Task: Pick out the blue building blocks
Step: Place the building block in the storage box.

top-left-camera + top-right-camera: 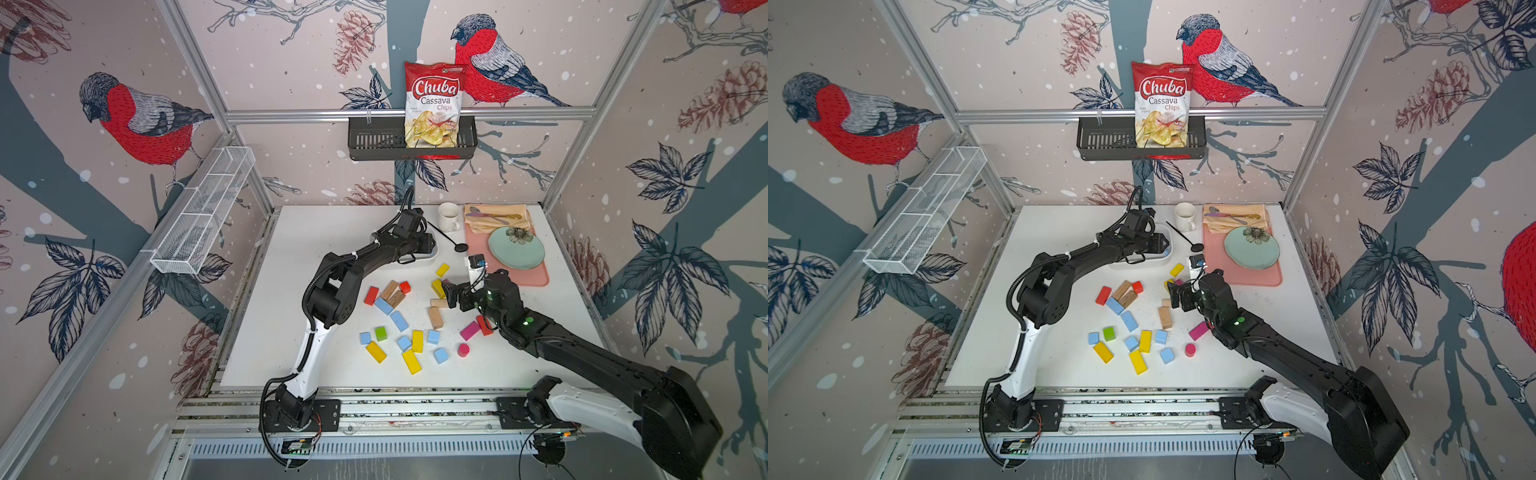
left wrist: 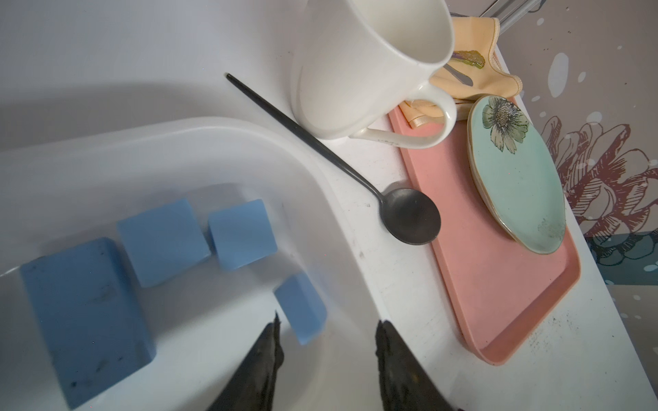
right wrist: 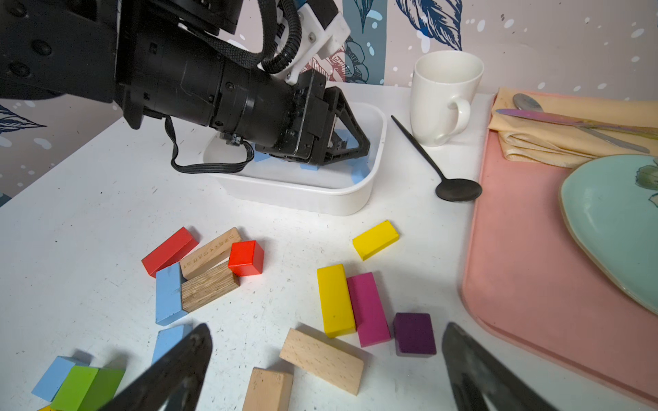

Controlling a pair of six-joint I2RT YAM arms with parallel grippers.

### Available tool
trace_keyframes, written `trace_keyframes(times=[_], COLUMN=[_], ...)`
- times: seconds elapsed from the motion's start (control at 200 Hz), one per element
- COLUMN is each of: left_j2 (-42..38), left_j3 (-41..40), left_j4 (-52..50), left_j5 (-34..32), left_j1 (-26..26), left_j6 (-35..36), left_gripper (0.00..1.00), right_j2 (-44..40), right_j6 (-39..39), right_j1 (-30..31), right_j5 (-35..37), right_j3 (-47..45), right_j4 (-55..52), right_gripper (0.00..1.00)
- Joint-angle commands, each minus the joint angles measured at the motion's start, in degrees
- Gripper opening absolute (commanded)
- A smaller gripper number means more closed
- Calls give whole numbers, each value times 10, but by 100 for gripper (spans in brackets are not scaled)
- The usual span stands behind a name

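Several blue building blocks (image 1: 399, 321) lie loose among other coloured blocks on the white table in both top views, one of them at the pile's left edge (image 1: 1114, 306). Three blue blocks (image 2: 162, 242) rest in the white tray (image 2: 320, 185). A fourth blue block (image 2: 301, 307), blurred, sits just past my left gripper (image 2: 327, 323), whose jaws stand apart over the tray with nothing between them. My right gripper (image 3: 327, 329) hangs wide open and empty above tan, yellow, pink and purple blocks. A blue bar (image 3: 169, 293) lies beside wooden blocks.
A white mug (image 1: 449, 216) and a black spoon (image 1: 451, 241) lie right of the white tray. A pink mat (image 1: 536, 274) carries a mint plate (image 1: 516, 248) and a napkin with cutlery (image 1: 496, 217). A wire basket (image 1: 203, 216) hangs on the left wall.
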Motion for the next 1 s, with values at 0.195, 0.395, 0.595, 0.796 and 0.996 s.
trace_keyframes(times=[0.195,0.395,0.595,0.796,0.996], left_j2=[-39,-109,-197,-282,-372], left_j3=[-24,-96,-202,-304,-415], left_j4=[23,58,114,154,223], left_j5=[2,-14,-40,-71,-89], left_j1=[0,0,0,0,1], left_j6=[4,19,35,68,100], left_gripper=[59,62,67,76,79], right_j2=[2,6,15,27,63], right_j6=[3,2,-4,-11,-24], right_j1=[-2,-3,-3,2,44], right_j5=[-4,-17,-53,-75,-43], right_j3=[1,3,7,18,45], right_j4=[11,12,12,-2,-52], right_gripper=[100,100,100,100,100])
